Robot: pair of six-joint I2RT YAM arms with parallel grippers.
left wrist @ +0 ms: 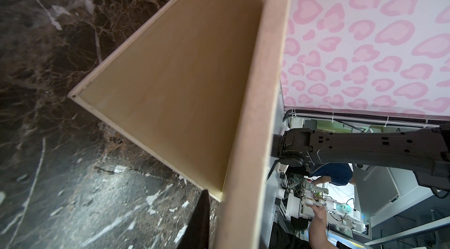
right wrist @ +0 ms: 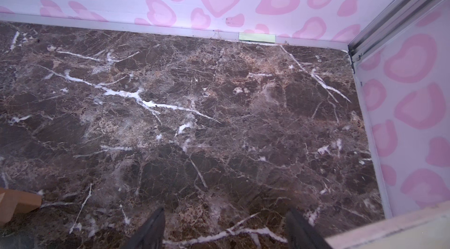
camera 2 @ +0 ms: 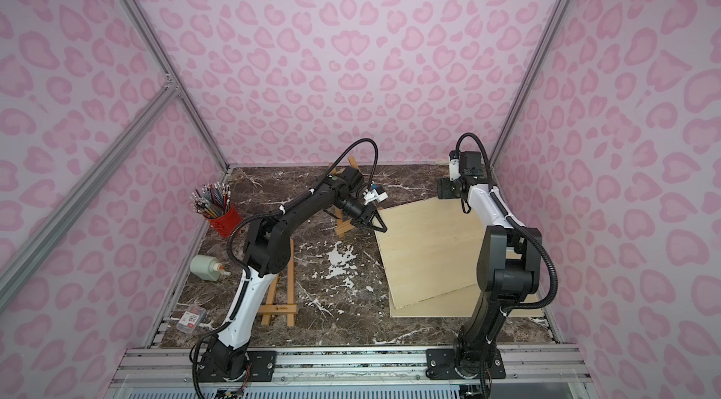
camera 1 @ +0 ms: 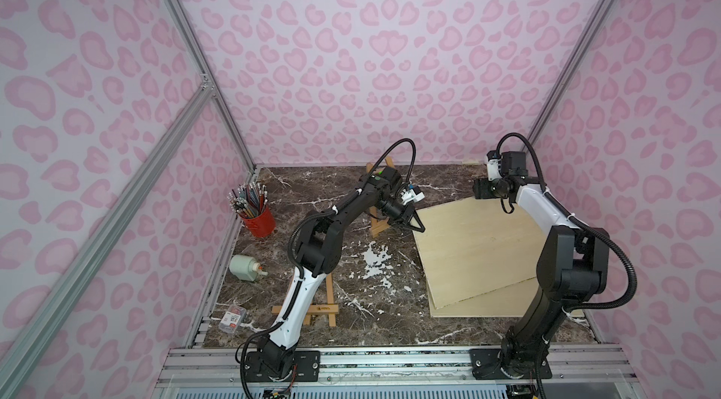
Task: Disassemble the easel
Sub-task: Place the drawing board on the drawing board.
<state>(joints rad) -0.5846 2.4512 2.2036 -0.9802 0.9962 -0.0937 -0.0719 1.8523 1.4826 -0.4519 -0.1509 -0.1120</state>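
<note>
A wooden easel point(camera 1: 377, 226) stands at the back centre, mostly hidden behind my left arm. Another easel frame point(camera 1: 325, 309) lies flat near the front left, under that arm. My left gripper point(camera 1: 415, 223) is shut on the left corner of a pale wooden board point(camera 1: 476, 252), which rests tilted over a second board point(camera 1: 503, 303). In the left wrist view the board's edge point(left wrist: 253, 114) runs through the jaws beside one black finger point(left wrist: 198, 223); the other finger is hidden. My right gripper point(right wrist: 226, 211) hangs open over bare marble at the back right, holding nothing.
A red can of pencils point(camera 1: 257, 217), a pale green glue bottle point(camera 1: 244, 267) and a small clear box point(camera 1: 232, 317) sit along the left edge. Pink-patterned walls point(camera 1: 390, 65) enclose the marble tabletop point(camera 1: 374, 260). A board corner point(right wrist: 389, 226) lies close to the right gripper.
</note>
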